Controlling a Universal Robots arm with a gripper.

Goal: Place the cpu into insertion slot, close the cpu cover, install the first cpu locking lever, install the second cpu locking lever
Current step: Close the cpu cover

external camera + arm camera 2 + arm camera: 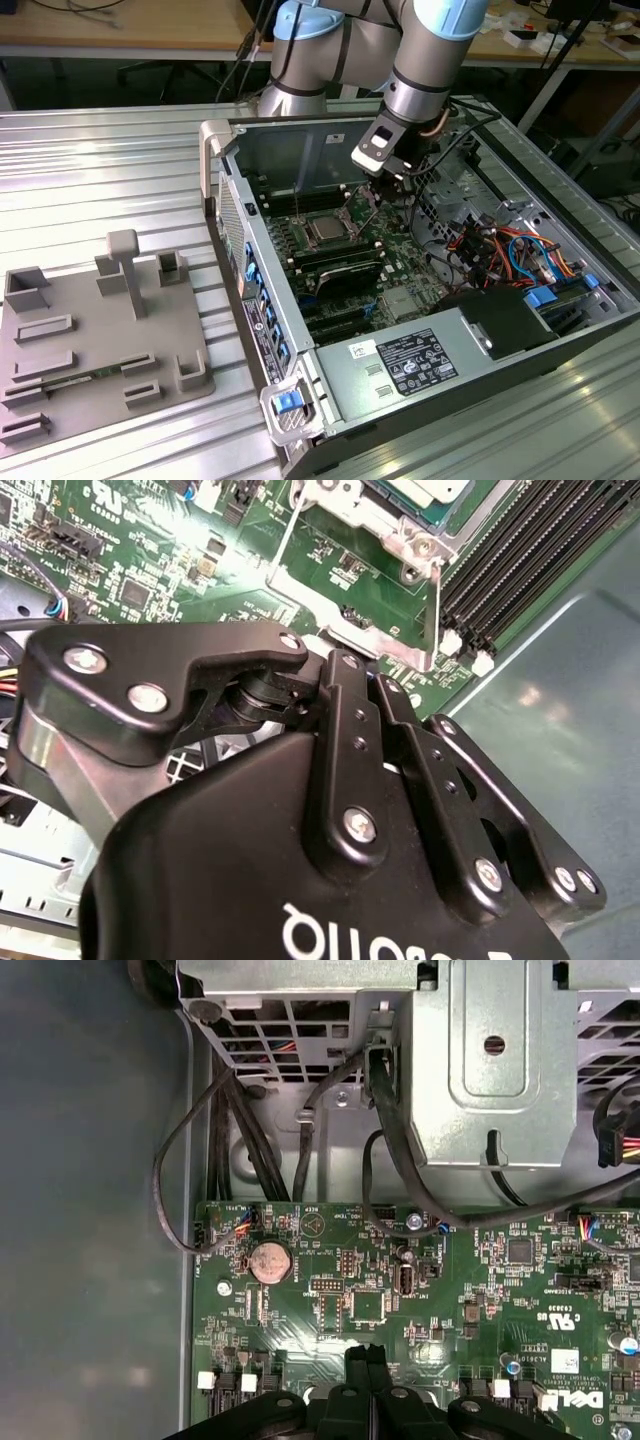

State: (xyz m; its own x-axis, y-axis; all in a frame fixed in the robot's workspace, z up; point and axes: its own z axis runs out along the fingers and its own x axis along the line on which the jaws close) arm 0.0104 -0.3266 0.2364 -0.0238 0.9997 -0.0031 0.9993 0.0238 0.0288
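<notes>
Ribbed metal table in the exterior view, with an open computer case lying on its side and a grey fixture tray to the exterior view's left of it. Arm reaches down into the case; the gripper hangs just above the green motherboard, close beside the insertion slot on the exterior view's right. The cpu sits flat in that slot, silvery top up. Second wrist view: black gripper body up close, links converging; beyond it the cpu with the cpu cover standing open as a metal frame beside it, a thin wire lever beside the frame, black memory slots further off. First wrist view: gripper fingers pressed together, nothing seen between them, over the motherboard; coin cell battery nearby, black cables running up to a grey metal drive cage.
</notes>
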